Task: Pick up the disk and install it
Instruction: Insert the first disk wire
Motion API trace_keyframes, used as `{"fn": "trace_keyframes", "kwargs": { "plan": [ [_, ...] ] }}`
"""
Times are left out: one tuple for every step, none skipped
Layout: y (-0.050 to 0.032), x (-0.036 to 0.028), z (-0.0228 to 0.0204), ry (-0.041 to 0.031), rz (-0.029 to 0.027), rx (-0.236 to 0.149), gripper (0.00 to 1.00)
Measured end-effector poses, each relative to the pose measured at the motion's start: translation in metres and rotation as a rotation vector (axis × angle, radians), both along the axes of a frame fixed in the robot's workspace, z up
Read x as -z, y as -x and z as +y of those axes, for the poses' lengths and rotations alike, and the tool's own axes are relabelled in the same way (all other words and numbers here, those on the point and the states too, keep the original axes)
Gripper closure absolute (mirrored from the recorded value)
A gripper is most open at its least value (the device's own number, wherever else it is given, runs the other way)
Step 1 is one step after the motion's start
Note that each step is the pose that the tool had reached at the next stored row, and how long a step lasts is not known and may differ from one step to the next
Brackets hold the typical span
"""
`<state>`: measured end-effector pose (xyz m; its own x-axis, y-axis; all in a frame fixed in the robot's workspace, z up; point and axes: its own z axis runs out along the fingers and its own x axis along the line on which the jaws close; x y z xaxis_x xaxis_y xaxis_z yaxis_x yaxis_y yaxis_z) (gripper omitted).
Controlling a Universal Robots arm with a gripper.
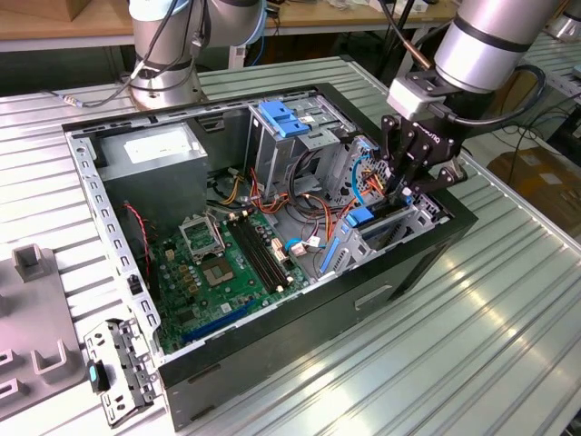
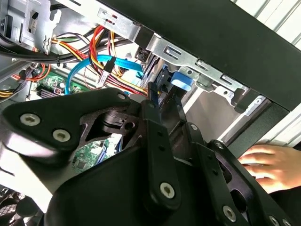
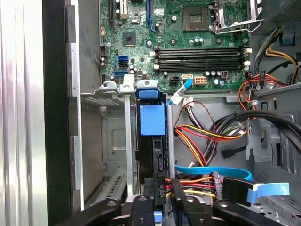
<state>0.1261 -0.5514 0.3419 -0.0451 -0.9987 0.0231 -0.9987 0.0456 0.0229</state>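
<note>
The disk [image 3: 151,153] stands on edge in the drive bay [image 3: 115,89] at the front corner of the open computer case [image 1: 272,363]. The blue rail [image 3: 153,120] along its edge faces the first wrist camera. My gripper [image 3: 161,202] is right behind the disk, its black fingers [image 3: 141,207] opening at the rear edge. In the second wrist view the gripper [image 2: 157,101] is opening at the disk's end just beside a blue tab [image 2: 181,80]. In the exterior view the gripper [image 1: 402,189] reaches down into the bay at the case's right end.
Loose red, yellow and orange cables [image 3: 202,134] and a blue flat cable [image 3: 211,170] lie beside the bay. The motherboard [image 1: 227,263], a grey power-supply box [image 1: 150,150] and a tall cage with a blue latch [image 1: 281,118] sit inside the case. A person's hand [image 2: 268,165] rests outside the case wall.
</note>
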Motion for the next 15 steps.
{"fn": "trace_keyframes", "kwargs": {
  "plan": [
    [0.0000, -0.0012, 0.0000, 0.0001, 0.0000, 0.000, 0.70],
    [0.0000, -0.0026, 0.0000, 0.0002, 0.0000, 0.000, 0.70],
    [0.0000, -0.0054, 0.0000, 0.0000, 0.0000, 0.000, 0.70],
    [0.0000, -0.0080, 0.0000, -0.0001, 0.0000, 0.000, 0.70],
    [0.0000, -0.0092, 0.0000, 0.0000, 0.0000, 0.000, 0.70],
    [0.0000, -0.0099, 0.0000, 0.0000, 0.0000, 0.000, 0.70],
    [0.0000, -0.0098, 0.0000, -0.0003, 0.0000, 0.000, 0.70],
    [0.0000, -0.0098, 0.0000, -0.0003, 0.0000, 0.000, 0.70],
    [0.0000, -0.0098, 0.0000, -0.0003, 0.0000, 0.000, 0.71],
    [0.0000, -0.0099, 0.0000, 0.0000, 0.0000, -0.001, 0.71],
    [0.0000, -0.0099, 0.0000, 0.0000, 0.0000, -0.001, 0.84],
    [0.0000, -0.0099, 0.0000, -0.0001, 0.0000, -0.001, 0.89],
    [0.0000, -0.0099, 0.0000, 0.0000, 0.0000, -0.001, 0.89],
    [0.0000, -0.0099, 0.0000, 0.0000, 0.0000, -0.001, 0.89],
    [0.0000, -0.0099, 0.0000, 0.0000, 0.0000, -0.001, 0.89]
  ]
}}
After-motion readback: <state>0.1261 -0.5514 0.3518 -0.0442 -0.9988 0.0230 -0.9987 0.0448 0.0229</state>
